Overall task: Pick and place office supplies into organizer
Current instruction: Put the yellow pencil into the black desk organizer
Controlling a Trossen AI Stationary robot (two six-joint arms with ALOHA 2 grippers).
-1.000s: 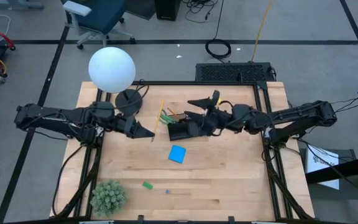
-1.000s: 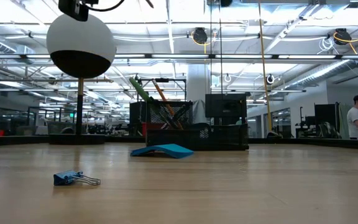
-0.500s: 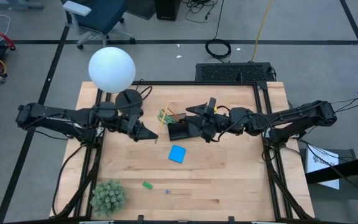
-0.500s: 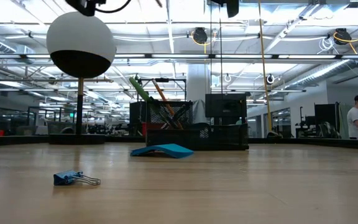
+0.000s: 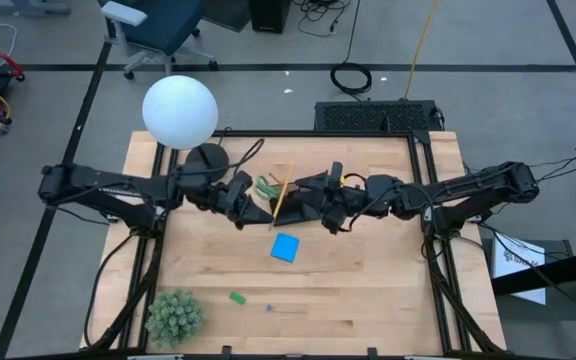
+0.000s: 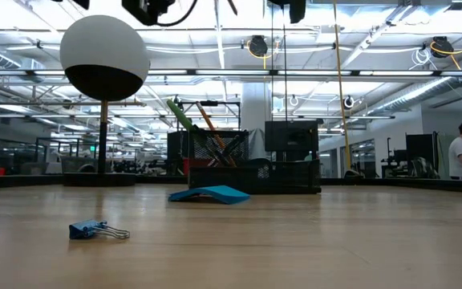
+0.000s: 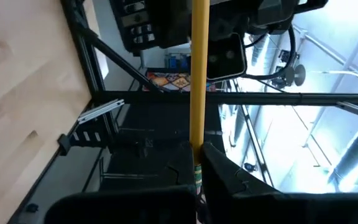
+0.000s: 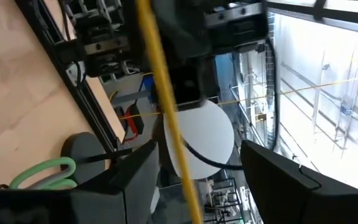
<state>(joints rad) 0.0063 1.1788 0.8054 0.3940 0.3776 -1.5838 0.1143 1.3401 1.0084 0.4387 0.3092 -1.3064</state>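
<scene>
A pale, fine-grained wooden table (image 5: 368, 290) is seen from above, with two dark jointed arms reaching in from either side and meeting near the far middle. The left gripper (image 5: 255, 207) is clamped on a thin orange-yellow pencil (image 5: 279, 193), held above the table beside the organizer (image 5: 290, 208) — a small black rectangular tray with low walls, mostly hidden under the arms. In the left wrist view the pencil (image 7: 198, 74) runs as a straight, smooth yellow rod up from between the two dark fingers pressed against it. The right gripper (image 5: 310, 200) hovers over the organizer with its jaws spread wide and the pencil between them, not yet gripped; its wrist view shows the same pencil (image 8: 166, 106) crossing at a slant between its parted dark fingers (image 8: 135, 177), and the looped green handles of the scissors (image 8: 42, 173) below.

From table height, the organizer (image 6: 251, 175) appears as a dark mesh-sided box with scissors (image 6: 184, 124) and another pencil standing upright in it. A flat blue square note pad (image 5: 285, 247) lies just in front of the organizer. Nearer the front edge lie a small green eraser (image 5: 237, 297) and a tiny blue piece (image 5: 268, 307) — a binder clip with wire handles in the low view (image 6: 96, 230). A fuzzy green plant ball (image 5: 174, 315) sits at the front left corner; a smooth white globe lamp (image 5: 180, 111) stands at the far left.
</scene>
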